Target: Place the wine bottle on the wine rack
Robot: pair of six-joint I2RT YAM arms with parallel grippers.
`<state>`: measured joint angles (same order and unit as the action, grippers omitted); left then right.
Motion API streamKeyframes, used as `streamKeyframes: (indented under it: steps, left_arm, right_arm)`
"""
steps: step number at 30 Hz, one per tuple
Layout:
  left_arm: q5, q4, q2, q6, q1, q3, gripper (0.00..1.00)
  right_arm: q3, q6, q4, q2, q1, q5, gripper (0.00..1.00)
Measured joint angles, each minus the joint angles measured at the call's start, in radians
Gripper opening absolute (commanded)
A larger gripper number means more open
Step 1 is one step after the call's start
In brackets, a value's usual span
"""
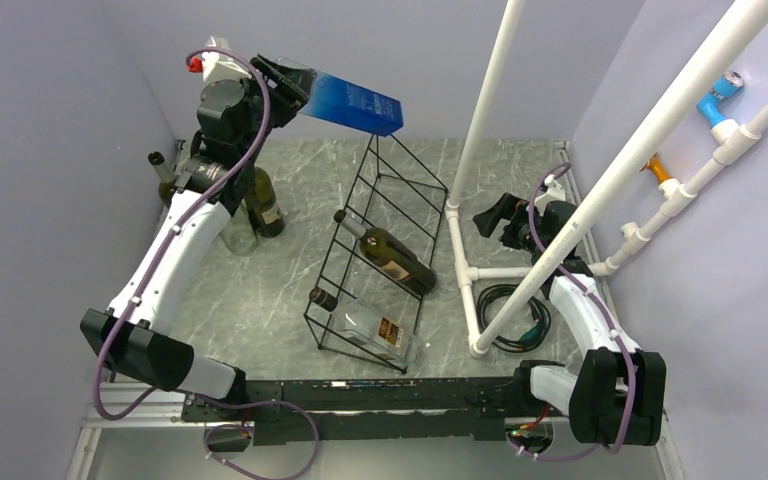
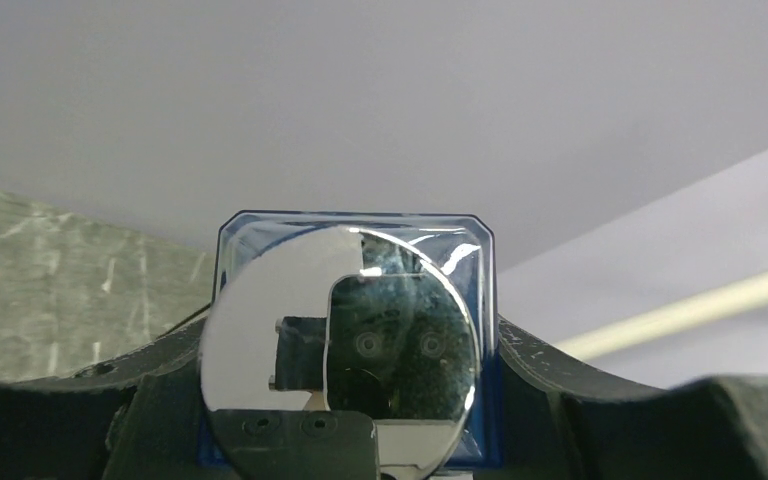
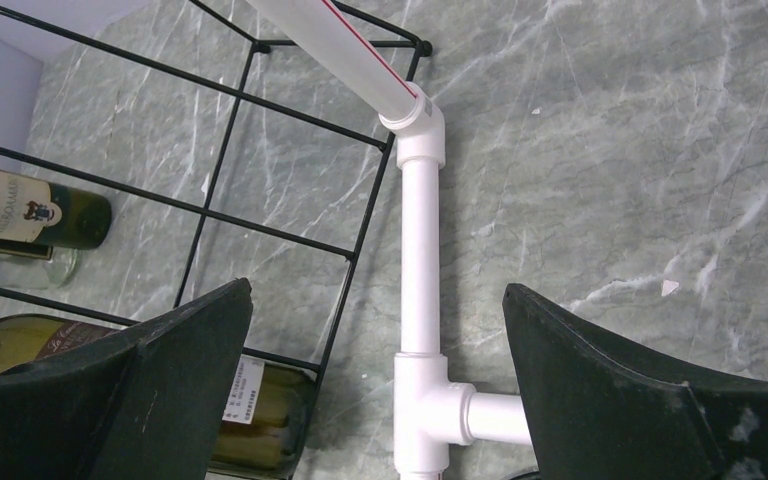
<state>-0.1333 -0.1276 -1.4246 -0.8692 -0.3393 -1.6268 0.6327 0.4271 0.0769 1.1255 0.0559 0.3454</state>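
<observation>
One bottle (image 1: 355, 103) end inside left claw (image 1: 295, 82)

Left arm (image 1: 175, 250) high; right fingers (image 3: 150, 395) wide apart.

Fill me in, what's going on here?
The left gripper holds a blue bottle in the air by the far end of the rack, not yet on it. The rack already carries a dark bottle and a clear bottle. Three spare bottles stand on the table. The right gripper is open, holding nothing, by the pipe frame.
</observation>
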Motion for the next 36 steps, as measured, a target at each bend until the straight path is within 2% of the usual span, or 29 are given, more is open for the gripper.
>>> streamKeyframes:
  steps: [10,22,36]
  left_arm:
    - [0.060,0.129,-0.108,-0.050,-0.030,0.019,0.00]
    - [-0.025,0.191,-0.258,0.084,-0.180,0.038,0.00]
    - [-0.124,0.300,-0.446,0.273,-0.273,0.024,0.00]
  right_arm:
    - [0.000,0.000,0.000,-0.002,0.000,0.000,1.00]
    - [0.000,0.000,0.000,-0.006,0.000,0.000,1.00]
    - [0.000,0.000,0.000,-0.013,0.000,0.004,1.00]
